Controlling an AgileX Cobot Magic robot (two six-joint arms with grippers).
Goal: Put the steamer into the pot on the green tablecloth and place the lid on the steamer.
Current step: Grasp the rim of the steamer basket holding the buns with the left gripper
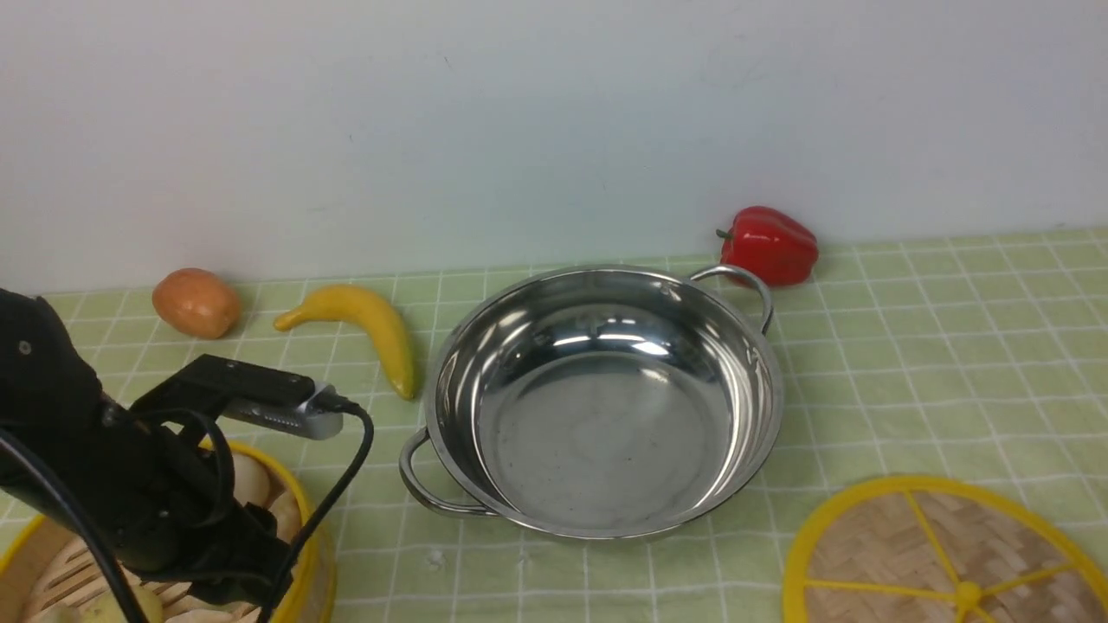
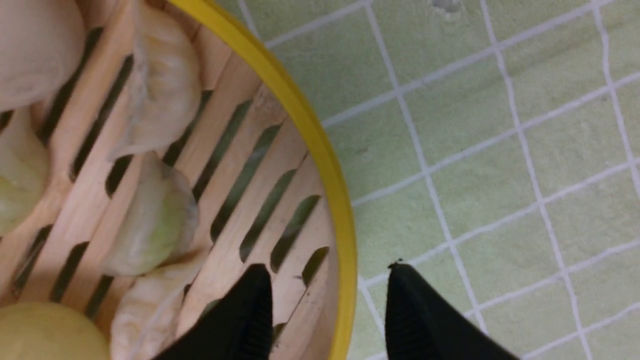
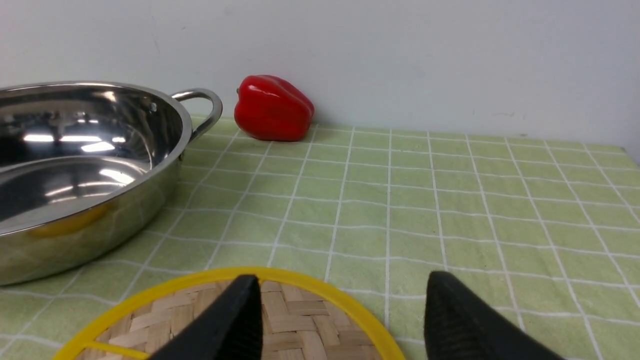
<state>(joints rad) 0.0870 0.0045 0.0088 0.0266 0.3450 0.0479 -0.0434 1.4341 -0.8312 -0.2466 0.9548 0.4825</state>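
The steamer [image 1: 305, 519] sits on the green tablecloth [image 1: 909, 363] at the front left, with pale dumplings [image 2: 155, 225] on its slatted floor. My left gripper [image 2: 330, 267] is open. It straddles the steamer's yellow rim [image 2: 320, 145], with one finger inside and one outside. In the front view my left arm [image 1: 130, 484] hides the jaws. The shiny pot [image 1: 606, 398] stands empty in the middle, also seen in the right wrist view [image 3: 75, 165]. The lid [image 1: 943, 554] lies flat at the front right. My right gripper [image 3: 342, 280] is open and held level on the near side of the lid.
A yellow banana [image 1: 372, 329] lies just left of the pot. An orange-brown round fruit [image 1: 196, 301] sits at the back left. A red bell pepper [image 1: 770, 245] sits by the wall behind the pot's right handle [image 1: 744, 290]. A white wall closes the back.
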